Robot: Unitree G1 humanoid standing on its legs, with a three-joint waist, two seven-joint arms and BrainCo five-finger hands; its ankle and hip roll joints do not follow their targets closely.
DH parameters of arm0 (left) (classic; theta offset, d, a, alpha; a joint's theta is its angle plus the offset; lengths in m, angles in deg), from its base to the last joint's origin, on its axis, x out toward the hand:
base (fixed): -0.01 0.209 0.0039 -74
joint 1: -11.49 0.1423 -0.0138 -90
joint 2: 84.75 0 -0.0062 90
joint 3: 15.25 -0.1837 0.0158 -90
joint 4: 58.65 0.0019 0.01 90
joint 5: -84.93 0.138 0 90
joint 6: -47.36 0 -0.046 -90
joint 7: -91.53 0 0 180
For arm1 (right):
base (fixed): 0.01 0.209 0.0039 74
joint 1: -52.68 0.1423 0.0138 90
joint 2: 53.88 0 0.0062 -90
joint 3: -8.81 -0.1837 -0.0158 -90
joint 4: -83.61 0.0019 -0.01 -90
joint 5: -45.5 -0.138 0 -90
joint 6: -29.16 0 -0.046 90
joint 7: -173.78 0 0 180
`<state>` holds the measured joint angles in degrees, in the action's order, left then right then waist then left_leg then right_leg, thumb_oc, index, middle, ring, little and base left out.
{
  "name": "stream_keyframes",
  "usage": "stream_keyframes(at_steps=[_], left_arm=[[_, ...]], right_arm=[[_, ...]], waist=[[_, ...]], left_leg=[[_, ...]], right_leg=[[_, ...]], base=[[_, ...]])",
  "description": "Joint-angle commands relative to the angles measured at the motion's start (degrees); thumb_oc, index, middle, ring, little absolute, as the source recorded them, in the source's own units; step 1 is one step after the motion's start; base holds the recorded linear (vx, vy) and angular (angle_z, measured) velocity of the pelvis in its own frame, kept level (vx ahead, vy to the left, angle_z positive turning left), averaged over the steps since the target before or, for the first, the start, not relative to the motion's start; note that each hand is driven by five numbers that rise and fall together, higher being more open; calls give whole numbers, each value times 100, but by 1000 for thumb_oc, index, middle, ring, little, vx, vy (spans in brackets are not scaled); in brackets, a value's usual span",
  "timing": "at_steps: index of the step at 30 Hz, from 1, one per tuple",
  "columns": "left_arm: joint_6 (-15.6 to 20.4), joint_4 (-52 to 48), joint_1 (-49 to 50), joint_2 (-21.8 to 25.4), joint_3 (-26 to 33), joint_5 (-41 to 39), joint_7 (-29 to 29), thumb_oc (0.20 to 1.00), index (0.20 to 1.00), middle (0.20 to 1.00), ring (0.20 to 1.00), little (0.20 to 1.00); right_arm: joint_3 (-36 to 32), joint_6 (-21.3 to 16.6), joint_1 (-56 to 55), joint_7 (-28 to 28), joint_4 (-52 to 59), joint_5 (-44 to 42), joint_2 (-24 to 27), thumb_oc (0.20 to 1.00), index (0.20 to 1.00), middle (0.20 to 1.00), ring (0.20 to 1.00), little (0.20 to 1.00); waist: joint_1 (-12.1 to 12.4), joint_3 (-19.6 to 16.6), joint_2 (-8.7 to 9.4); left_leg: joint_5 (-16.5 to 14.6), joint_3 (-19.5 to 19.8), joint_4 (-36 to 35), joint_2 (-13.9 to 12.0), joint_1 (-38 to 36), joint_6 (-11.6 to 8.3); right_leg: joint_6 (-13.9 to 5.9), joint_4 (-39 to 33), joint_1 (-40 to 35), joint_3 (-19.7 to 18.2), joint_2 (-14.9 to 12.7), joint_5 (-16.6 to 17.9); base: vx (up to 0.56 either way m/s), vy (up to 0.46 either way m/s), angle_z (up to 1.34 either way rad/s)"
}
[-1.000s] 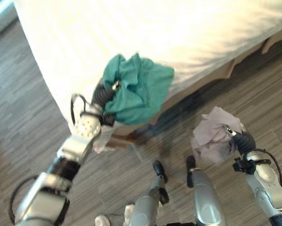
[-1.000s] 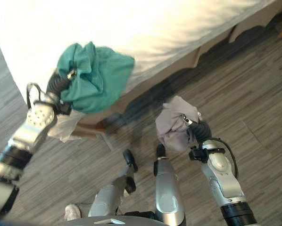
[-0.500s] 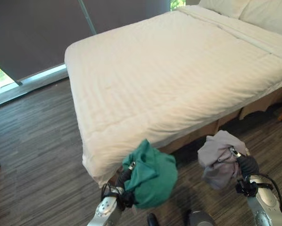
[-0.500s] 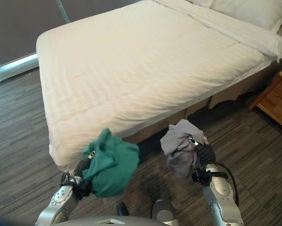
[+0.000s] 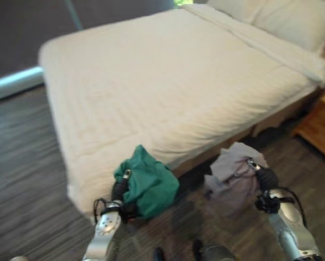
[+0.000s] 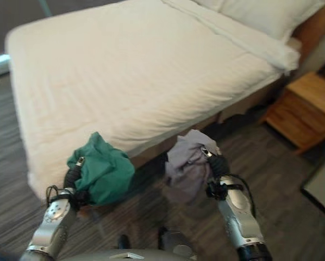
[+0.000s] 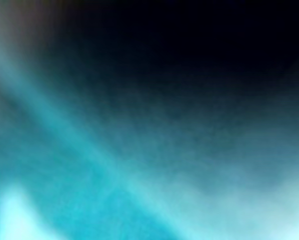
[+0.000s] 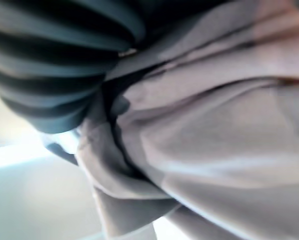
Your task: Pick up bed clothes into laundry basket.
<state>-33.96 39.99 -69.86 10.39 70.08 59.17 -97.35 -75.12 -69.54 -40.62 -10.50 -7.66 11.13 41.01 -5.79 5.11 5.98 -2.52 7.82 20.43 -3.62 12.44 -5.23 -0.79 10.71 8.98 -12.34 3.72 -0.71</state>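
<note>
You have a garment in each hand: the left hand (image 5: 120,188) is buried in a bunched green cloth (image 5: 149,185), and the right hand (image 6: 214,162) carries a crumpled grey cloth (image 6: 187,166) that drapes over its dark cover, as the right wrist view shows. Each bundle sits bunched over its hand, with some slack hanging below, so neither has a long axis to speak of. The fingers themselves are hidden in the folds on both sides, so you cannot tell how they are curled, though both bundles are held clear of the floor (image 6: 282,179). What the next move turns on is the way to the laundry basket, and that cannot be read from here; you will probably need to turn to find it. The bed (image 5: 168,81) lies directly ahead, its near edge just beyond both bundles, with pillows (image 6: 260,13) at the far end. A wooden nightstand (image 6: 306,106) stands to your right, beside the bed, and it is the thing to mind if you swing that way.
</note>
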Motion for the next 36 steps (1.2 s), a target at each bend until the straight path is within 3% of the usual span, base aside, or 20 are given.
stream_keyframes(at_steps=[1, 3, 4, 7, 8, 9, 10, 11, 13, 15, 18, 21, 23, 24, 25, 26, 27, 29, 31, 36], left_arm=[[772, -581, -334, -5, 581, 149, -195, 200, 200, 200, 200, 200], [760, -566, -199, -2, 725, 164, -128, 200, 200, 200, 200, 200], [749, -409, -314, 40, 749, 32, 41, 200, 200, 200, 200, 200], [745, -319, -625, 198, 649, 103, 62, 200, 200, 200, 200, 200], [790, -396, -863, 431, 624, 172, 75, 200, 200, 200, 200, 200], [793, -390, -875, 436, 624, 171, 76, 200, 200, 200, 200, 200], [776, -455, -939, 522, 644, 192, 61, 200, 200, 200, 200, 200], [675, -294, -942, 448, 662, 184, 48, 200, 200, 200, 200, 200], [571, -311, -933, 413, 760, 172, 2, 200, 200, 200, 200, 200], [568, -556, -823, 335, 1159, 306, -219, 200, 200, 200, 200, 200], [613, -755, -691, 293, 1479, 428, -276, 200, 200, 200, 200, 200], [729, -713, -737, 326, 1659, 694, -395, 200, 200, 200, 200, 200], [766, -845, -666, 343, 1716, 636, -405, 200, 200, 200, 200, 200], [774, -766, -581, 264, 1760, 712, -443, 200, 200, 200, 200, 200], [783, -736, -571, 220, 1768, 729, -488, 200, 200, 200, 200, 200], [784, -731, -574, 222, 1763, 729, -488, 200, 200, 200, 200, 200], [819, -675, -576, 125, 1740, 644, -572, 200, 200, 200, 200, 200], [831, -645, -658, 21, 1698, 551, -580, 200, 200, 200, 200, 200], [819, -716, -742, -13, 1582, 548, -485, 200, 200, 200, 200, 200], [817, -890, -765, -61, 1258, 402, -86, 200, 200, 200, 200, 200]], right_arm=[[-426, -648, 279, -213, 499, -562, 138, 200, 200, 200, 200, 200], [-499, -505, 116, -388, 610, -590, 210, 200, 200, 200, 200, 200], [-822, -317, -204, -438, 486, -561, 301, 200, 200, 200, 200, 200], [-1014, -276, -308, -154, 254, -105, 337, 200, 200, 200, 200, 200], [-1069, -372, -208, -55, 127, -174, 259, 200, 200, 200, 200, 200], [-1072, -371, -199, -55, 126, -173, 254, 200, 200, 200, 200, 200], [-1054, -370, -121, -15, 87, -66, 275, 200, 200, 200, 200, 200], [-847, -42, -268, -45, -277, 516, 288, 200, 200, 200, 200, 200], [-709, 173, -302, 46, -764, 913, 264, 200, 200, 200, 200, 200], [-678, 409, -86, 633, -1839, 1992, 252, 200, 200, 200, 200, 200], [-1075, 321, -190, 978, -2010, 2367, 236, 200, 200, 200, 200, 200], [-1947, -331, -663, 1091, -1169, 1592, -6, 200, 200, 200, 200, 200], [-2206, -736, -717, 1128, -934, 1259, -77, 200, 200, 200, 200, 200], [-2393, -950, -657, 1266, -720, 1155, -38, 200, 200, 200, 200, 200], [-2450, -1078, -594, 1295, -662, 928, -86, 200, 200, 200, 200, 200], [-2453, -1079, -596, 1292, -665, 926, -86, 200, 200, 200, 200, 200], [-2490, -1254, -524, 1278, -450, 449, -225, 200, 200, 200, 200, 200], [-2367, -1319, -439, 1005, -137, 16, -365, 200, 200, 200, 200, 200], [-2231, -1302, -337, 914, 33, -123, -377, 200, 200, 200, 200, 200], [-2185, -1192, -582, 644, 496, -401, -653, 200, 200, 200, 200, 200]], waist=[[136, 331, -66], [121, 390, -98], [-134, 383, -154], [-345, 476, -180], [-256, 758, -241], [-257, 763, -226], [-78, 870, -305], [36, 788, -300], [223, 673, -234], [450, 489, -247], [335, 349, -195], [-53, 231, -196], [-31, 286, -120], [177, 316, -40], [230, 319, -25], [229, 303, -32], [258, 317, -38], [238, 307, -91], [247, 307, -195], [-18, 306, -502]], left_leg=[[-650, 1567, -468, 154, -695, 89], [-746, 1704, -621, 222, -927, 81], [-689, 1015, -1496, 72, -1211, 237], [-494, 560, -1830, 211, -1319, 330], [-562, 79, -1744, 257, -1412, 405], [-544, 81, -1748, 267, -1403, 400], [-505, -196, -1712, 213, -1386, 381], [-258, -1038, -2006, 131, -1422, 475], [-218, -1622, -1993, 118, -1380, 494], [-439, -2719, -1784, -68, -1442, 520], [-526, -3388, -1879, -67, -1658, 520], [-530, -3697, -1344, -442, -1687, 323], [-173, -3027, -927, -535, -1444, 224], [-171, -1749, -984, -374, -1283, 176], [-146, -1186, -1084, -268, -1213, 140], [-184, -1180, -1106, -270, -1237, 140], [-71, -579, -1194, -215, -1112, 70], [-33, -33, -1372, -172, -1103, 12], [-54, 186, -1427, -33, -1117, 19], [4, -467, -2281, 69, -1562, 237]], right_leg=[[-951, -775, -350, -1389, -382, 548], [-1049, -766, -245, -1689, -302, 599], [-1252, -874, 49, -1696, -446, 925], [-1421, -992, 409, -1691, -650, 1267], [-1309, -884, 725, -766, -718, 1273], [-1309, -873, 739, -771, -725, 1278], [-1059, -525, 807, 358, -1005, 988], [-835, 356, 566, 1321, -991, 415], [-728, 404, 139, 2163, -1247, 129], [-796, 504, -457, 3517, -1806, -68], [-990, 135, -392, 3419, -1833, 150], [-850, -420, -496, 2654, -1264, 10], [-606, -557, -508, 2085, -946, -65], [-525, -741, -625, 1439, -819, 12], [-506, -774, -640, 1181, -772, 64], [-514, -789, -662, 1184, -770, 29], [-518, -791, -656, 833, -722, 111], [-595, -884, -645, 363, -619, 212], [-643, -961, -664, 9, -544, 260], [-877, -1126, -455, -372, -639, 464]], base=[[27, 179, -198], [-144, 372, -234], [-230, 486, -190], [-250, 554, -110], [-191, 203, -83], [-310, 309, -219], [-392, 309, -277], [-477, 359, -362], [-326, 170, -271], [-241, 48, -199], [-65, -56, -264], [99, -154, -250], [-6, -135, -128], [-7, -103, -212], [71, -45, -297], [44, 7, -306], [50, 34, -218], [35, 79, -80], [67, 139, -146], [-42, 284, -118]])
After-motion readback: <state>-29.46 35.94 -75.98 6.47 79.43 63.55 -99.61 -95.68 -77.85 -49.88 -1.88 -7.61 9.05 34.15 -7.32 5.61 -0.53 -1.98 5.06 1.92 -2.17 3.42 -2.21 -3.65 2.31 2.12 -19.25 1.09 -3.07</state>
